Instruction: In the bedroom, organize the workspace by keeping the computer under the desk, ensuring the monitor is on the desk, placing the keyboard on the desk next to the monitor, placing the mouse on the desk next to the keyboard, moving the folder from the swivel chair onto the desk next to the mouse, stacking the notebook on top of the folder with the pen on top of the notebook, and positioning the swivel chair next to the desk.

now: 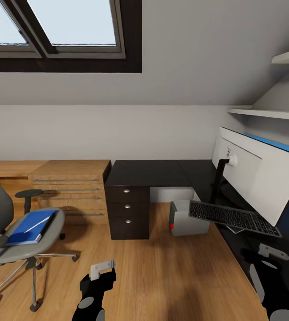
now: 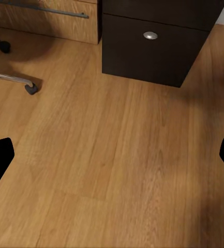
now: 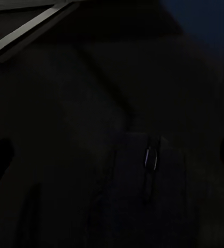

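**Both grippers empty over floor and desk**

Left gripper (image 1: pixel 100 270) of mine hung wide apart above the plank floor (image 2: pixel 117 155), holding nothing; my right gripper (image 1: pixel 269 255) hovered over the black desk (image 1: pixel 148 173), its spread too dark to tell. No writing was readable. Under the skylight (image 1: pixel 59 31), the folder (image 1: pixel 30 226) lay on the swivel chair (image 1: pixel 19 240), the keyboard (image 1: pixel 233 218) overhung the desk edge beside the monitor (image 1: pixel 260 171), and the computer (image 1: pixel 186 218) stood beneath.

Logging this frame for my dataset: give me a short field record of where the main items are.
chair: grey swivel chair on the wood floor, apart from the desk
folder: bright-blue flat folder on the chair seat
desk: black L-shaped desk
keyboard: slim dark-keyed keyboard on the desk edge
computer: light-grey tower beneath the desk
left gripper: open, empty
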{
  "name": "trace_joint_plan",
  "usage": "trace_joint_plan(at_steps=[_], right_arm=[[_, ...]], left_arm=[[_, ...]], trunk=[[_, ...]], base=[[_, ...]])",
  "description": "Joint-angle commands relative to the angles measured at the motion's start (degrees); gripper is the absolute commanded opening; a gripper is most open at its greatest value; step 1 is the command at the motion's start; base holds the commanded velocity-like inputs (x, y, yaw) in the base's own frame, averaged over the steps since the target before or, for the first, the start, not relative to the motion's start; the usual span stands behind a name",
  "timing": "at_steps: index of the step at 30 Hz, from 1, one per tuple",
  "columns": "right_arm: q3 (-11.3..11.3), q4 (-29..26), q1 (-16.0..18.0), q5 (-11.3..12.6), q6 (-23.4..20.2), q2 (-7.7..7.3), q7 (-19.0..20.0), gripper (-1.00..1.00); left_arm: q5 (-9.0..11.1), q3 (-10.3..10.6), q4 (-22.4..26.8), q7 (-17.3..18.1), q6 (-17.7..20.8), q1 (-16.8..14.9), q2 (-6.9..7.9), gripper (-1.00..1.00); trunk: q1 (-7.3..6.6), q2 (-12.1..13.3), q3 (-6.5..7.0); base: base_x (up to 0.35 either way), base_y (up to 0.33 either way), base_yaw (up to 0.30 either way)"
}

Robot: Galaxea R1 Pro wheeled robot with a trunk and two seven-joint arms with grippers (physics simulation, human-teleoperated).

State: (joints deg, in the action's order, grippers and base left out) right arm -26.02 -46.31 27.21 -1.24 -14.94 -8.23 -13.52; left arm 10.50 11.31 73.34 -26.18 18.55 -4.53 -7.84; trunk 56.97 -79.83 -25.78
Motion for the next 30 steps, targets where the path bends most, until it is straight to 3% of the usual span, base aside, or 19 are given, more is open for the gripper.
trace_joint_plan(at_steps=[1,7,12,30], right_arm=[[-0.1,-0.1,0.0,-0.1,-0.4,-0.13,-0.1,1.00],[-0.6,2.1,1.2,-0.1,-0.6,-0.85,-0.1,1.00],[-0.6,9.5,4.7,0.1,-0.5,-2.72,0.0,1.00],[-0.6,10.6,5.2,0.1,-0.7,-2.84,0.2,1.00]], left_arm=[[0.5,0.1,0.1,-0.4,0.2,0.0,0.02,1.00],[0.5,0.1,0.1,-0.5,0.2,0.0,0.02,1.00],[0.5,0.1,0.0,-0.5,0.2,0.0,0.02,1.00],[0.5,0.1,0.1,-0.5,0.2,0.0,0.01,1.00]], trunk=[[0.00,0.0,-0.06],[0.00,0.0,-0.06],[0.00,0.0,-0.06],[0.00,0.0,-0.06]], base=[[0.012,0.000,0.000],[0.003,0.000,0.000],[0.000,0.000,0.000],[0.000,0.000,0.000]])
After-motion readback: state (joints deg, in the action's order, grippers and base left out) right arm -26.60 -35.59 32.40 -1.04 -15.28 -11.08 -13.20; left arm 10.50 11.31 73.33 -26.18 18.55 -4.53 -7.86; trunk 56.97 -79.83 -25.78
